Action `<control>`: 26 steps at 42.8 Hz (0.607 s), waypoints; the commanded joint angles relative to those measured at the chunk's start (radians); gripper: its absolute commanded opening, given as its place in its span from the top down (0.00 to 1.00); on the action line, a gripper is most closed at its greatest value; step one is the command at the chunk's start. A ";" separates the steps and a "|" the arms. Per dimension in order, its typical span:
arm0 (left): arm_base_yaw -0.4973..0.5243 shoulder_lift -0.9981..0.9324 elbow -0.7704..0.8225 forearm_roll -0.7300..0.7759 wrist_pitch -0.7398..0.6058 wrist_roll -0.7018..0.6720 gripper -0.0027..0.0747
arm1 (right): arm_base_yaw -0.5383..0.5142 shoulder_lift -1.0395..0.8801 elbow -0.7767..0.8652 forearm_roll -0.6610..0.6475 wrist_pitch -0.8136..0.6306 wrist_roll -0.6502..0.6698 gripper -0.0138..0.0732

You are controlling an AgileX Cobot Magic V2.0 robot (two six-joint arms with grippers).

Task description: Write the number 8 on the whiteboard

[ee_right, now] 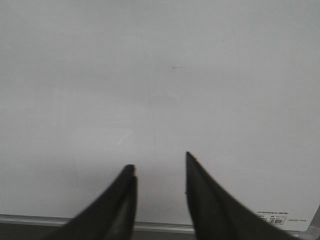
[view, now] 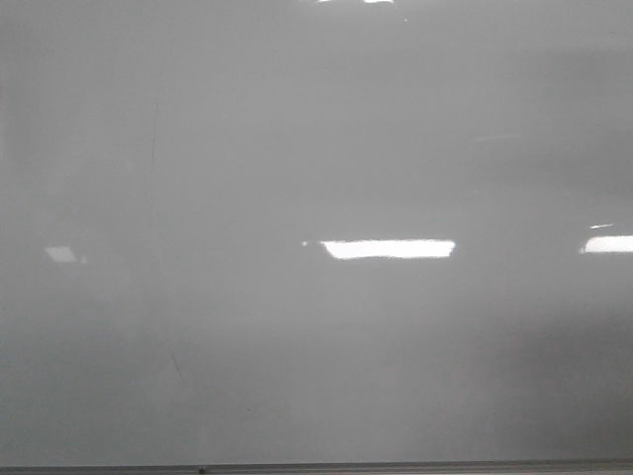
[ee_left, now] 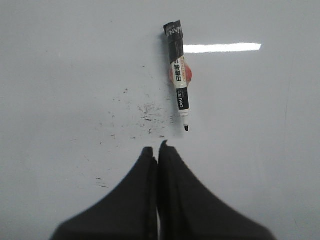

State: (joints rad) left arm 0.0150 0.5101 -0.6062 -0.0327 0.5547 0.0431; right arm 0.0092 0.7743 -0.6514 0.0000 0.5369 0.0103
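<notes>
One whiteboard (view: 316, 148) fills my front view, carrying three bright light reflections and a faint scratch or two; I see no drawn figure on it there. My left gripper (ee_left: 159, 148) has its two fingers pressed together, holding nothing, just short of one uncapped marker (ee_left: 178, 75) lying on the board, beside scattered black specks (ee_left: 147, 114), perhaps ink residue. My right gripper (ee_right: 159, 161) is spread apart, empty, over bare board.
</notes>
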 commanded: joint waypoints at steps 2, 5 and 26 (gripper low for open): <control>-0.008 0.029 -0.032 -0.008 -0.075 -0.003 0.99 | -0.004 0.002 -0.028 -0.015 -0.069 -0.010 0.21; -0.008 0.040 -0.032 -0.009 -0.080 -0.003 0.99 | -0.004 0.002 -0.028 -0.015 -0.069 -0.010 0.17; -0.008 0.209 -0.034 -0.009 -0.197 -0.003 0.32 | -0.004 0.002 -0.028 -0.015 -0.072 -0.010 0.17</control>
State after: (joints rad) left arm 0.0150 0.6779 -0.6062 -0.0321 0.4701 0.0431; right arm 0.0092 0.7743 -0.6514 0.0000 0.5369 0.0103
